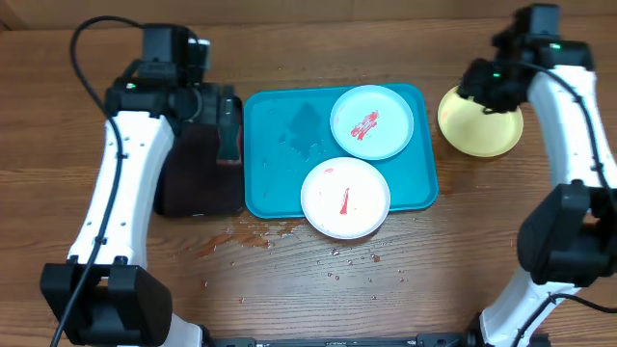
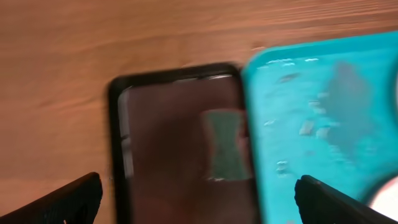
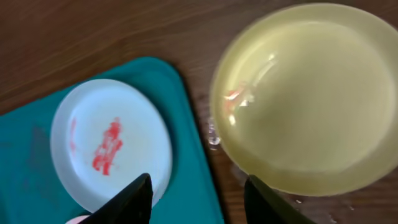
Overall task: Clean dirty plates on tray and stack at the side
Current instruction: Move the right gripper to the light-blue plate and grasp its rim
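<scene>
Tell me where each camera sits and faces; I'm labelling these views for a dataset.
Overhead: above the table, facing straight down on turquoise tray, black tray, white plate; left arm and right arm show.
Left wrist: on the left arm, facing down at the black tray's sponge; left jaws' tips show, wide apart.
Right wrist: on the right arm, facing down at yellow-green plate and mint plate; right jaws' tips show.
Shared: both wrist views catch the turquoise tray.

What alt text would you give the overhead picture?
A turquoise tray on a wooden table holds a mint plate and a white plate, both smeared red. A yellow-green plate lies on the wood right of it, partly under the right arm; the left arm reaches over a black tray.
</scene>
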You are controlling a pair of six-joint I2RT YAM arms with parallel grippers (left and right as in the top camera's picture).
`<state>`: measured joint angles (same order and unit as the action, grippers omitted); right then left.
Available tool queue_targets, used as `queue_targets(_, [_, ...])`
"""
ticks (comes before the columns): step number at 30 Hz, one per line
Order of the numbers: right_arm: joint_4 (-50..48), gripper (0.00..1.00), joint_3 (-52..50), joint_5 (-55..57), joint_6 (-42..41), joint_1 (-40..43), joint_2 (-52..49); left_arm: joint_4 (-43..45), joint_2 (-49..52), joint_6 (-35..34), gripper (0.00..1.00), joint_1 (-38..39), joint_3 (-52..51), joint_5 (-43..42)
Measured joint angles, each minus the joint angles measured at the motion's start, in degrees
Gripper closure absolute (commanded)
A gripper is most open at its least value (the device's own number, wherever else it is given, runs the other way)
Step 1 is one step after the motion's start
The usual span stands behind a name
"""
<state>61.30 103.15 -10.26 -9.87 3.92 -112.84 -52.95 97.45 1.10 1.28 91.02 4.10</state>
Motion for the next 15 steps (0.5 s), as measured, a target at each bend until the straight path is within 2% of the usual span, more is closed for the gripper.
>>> queue_targets(7, [-1.07,0.5,0.0,-0.02,0.72,-3.69,0.0,2.34,-0.07,-1.73,0.0,-7.32,-7.1,2.16])
queue_targets(11, [0.52,0.49,-0.02,0.02,1.53,-3.98,0.0,5.84,-0.07,-2.38,0.0,-8.02,-12.04,0.94])
queue_targets(15, [3.52,0.4,-0.83,0.04,2.05,-4.68,0.0,7.52,-0.07,-2.49,0.0,-8.02,-13.9,-2.34])
